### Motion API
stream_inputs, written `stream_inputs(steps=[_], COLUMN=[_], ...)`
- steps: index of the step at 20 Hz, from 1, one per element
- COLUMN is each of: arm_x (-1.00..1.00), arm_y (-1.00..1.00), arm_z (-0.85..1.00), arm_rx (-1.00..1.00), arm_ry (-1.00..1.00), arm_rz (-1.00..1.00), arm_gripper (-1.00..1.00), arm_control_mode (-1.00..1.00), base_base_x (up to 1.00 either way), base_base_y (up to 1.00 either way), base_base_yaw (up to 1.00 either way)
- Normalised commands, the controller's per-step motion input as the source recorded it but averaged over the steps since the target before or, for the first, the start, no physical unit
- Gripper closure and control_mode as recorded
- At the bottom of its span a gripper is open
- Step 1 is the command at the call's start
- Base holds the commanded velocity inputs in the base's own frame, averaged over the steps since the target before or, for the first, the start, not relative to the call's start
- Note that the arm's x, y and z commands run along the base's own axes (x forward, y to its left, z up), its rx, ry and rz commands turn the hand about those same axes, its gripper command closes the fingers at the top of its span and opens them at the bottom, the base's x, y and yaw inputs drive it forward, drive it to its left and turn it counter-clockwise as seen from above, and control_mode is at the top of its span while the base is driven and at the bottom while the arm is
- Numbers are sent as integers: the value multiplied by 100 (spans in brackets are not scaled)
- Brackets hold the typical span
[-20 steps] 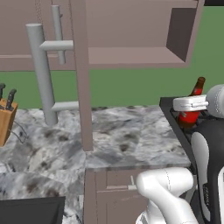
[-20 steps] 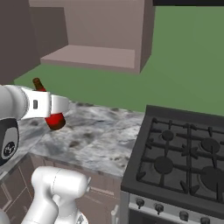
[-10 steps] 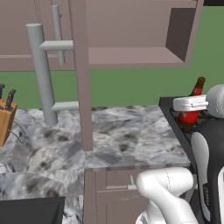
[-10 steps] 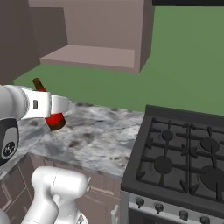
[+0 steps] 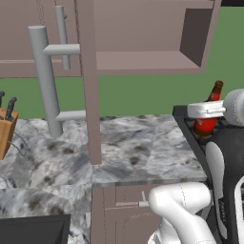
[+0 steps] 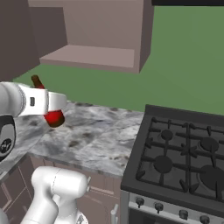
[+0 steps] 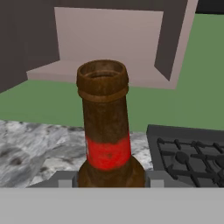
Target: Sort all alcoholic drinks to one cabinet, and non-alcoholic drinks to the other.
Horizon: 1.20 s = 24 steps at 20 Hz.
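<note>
An amber-brown bottle with a red label (image 5: pixel 208 117), one of the alcoholic drinks, hangs upright above the counter's right end, beside the stove. My gripper (image 5: pixel 206 110) is shut on its body. From the right base view the bottle (image 6: pixel 53 117) shows its red label below the white hand, and the gripper (image 6: pixel 54 107) grips it from the left. In the hand view the bottle's neck (image 7: pixel 105 127) rises between the fingertips (image 7: pixel 65 182) of the gripper (image 7: pixel 107 183). The non-alcoholic drinks are out of view.
An open upper cabinet (image 5: pixel 143 59) with a bare shelf hangs above the counter, its door (image 5: pixel 88 81) swung out with a long grey handle (image 5: pixel 45 81). The marble counter (image 5: pixel 128 152) lies below. A black stove (image 6: pixel 183 153) sits at right, a knife block (image 5: pixel 5 128) far left.
</note>
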Motion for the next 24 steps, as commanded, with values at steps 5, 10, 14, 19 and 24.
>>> stream_inputs(steps=[5, 10, 14, 19, 24], arm_x=[0, 2, 13, 21, 23], arm_y=[0, 0, 0, 0, -1], arm_z=[30, 24, 19, 10, 4], arm_rx=[0, 0, 0, 0, 0], arm_ry=[0, 0, 0, -4, -7], arm_rz=[-5, -7, -5, -1, 0], arm_gripper=[100, 100, 100, 100, 100], arm_control_mode=[-100, -100, -100, -100, -100], base_base_x=[0, 0, 0, 0, 0], base_base_y=[0, 0, 0, 0, 0], base_base_yaw=[0, 0, 0, 0, 0])
